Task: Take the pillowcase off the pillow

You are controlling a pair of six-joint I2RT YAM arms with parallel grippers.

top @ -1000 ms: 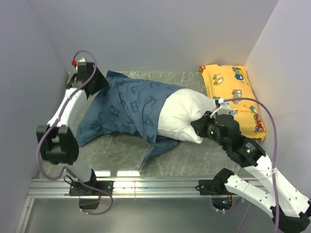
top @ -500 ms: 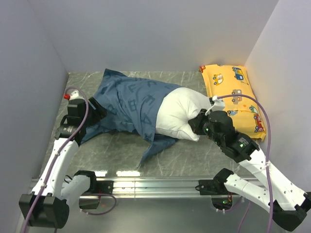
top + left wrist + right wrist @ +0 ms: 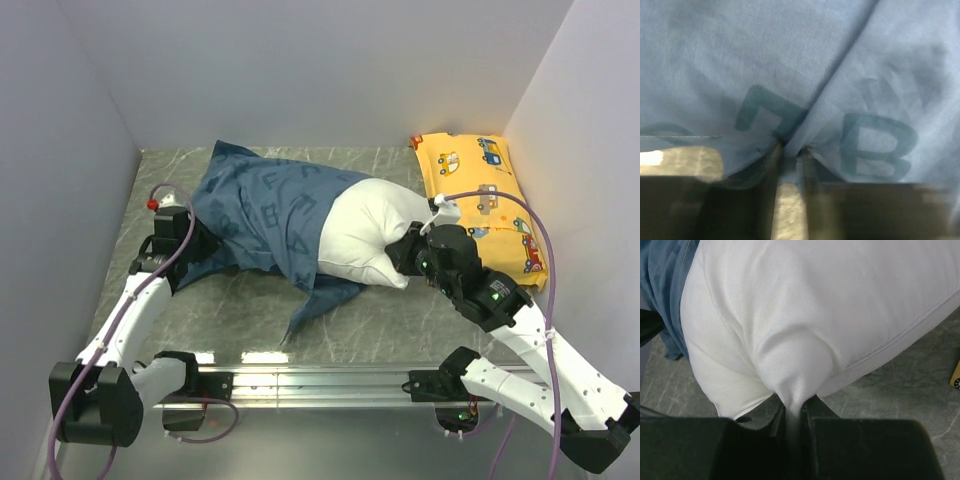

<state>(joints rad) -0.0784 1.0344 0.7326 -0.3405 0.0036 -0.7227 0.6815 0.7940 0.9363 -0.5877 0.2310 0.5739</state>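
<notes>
From above, a grey-green marbled worktop (image 3: 400,310) sits boxed in by plain pale walls (image 3: 330,70) at the back and on both sides, with a metal rail (image 3: 320,378) along its near edge. The pillowcase (image 3: 265,215) lies bunched across the middle-left and covers the left part of the pillow (image 3: 365,240), whose white right end is bare. A yellow car-print pillow (image 3: 480,200) lies by the right wall. The left pincer (image 3: 203,243) is at the case's left edge and the right pincer (image 3: 407,256) at the pillow's bare end.

In the left wrist view, the pincer is clamped on a fold of blue lettered fabric.

In the right wrist view, the pincer is pinched tight on a tuck of white pillow, with marbled worktop beneath.
</notes>
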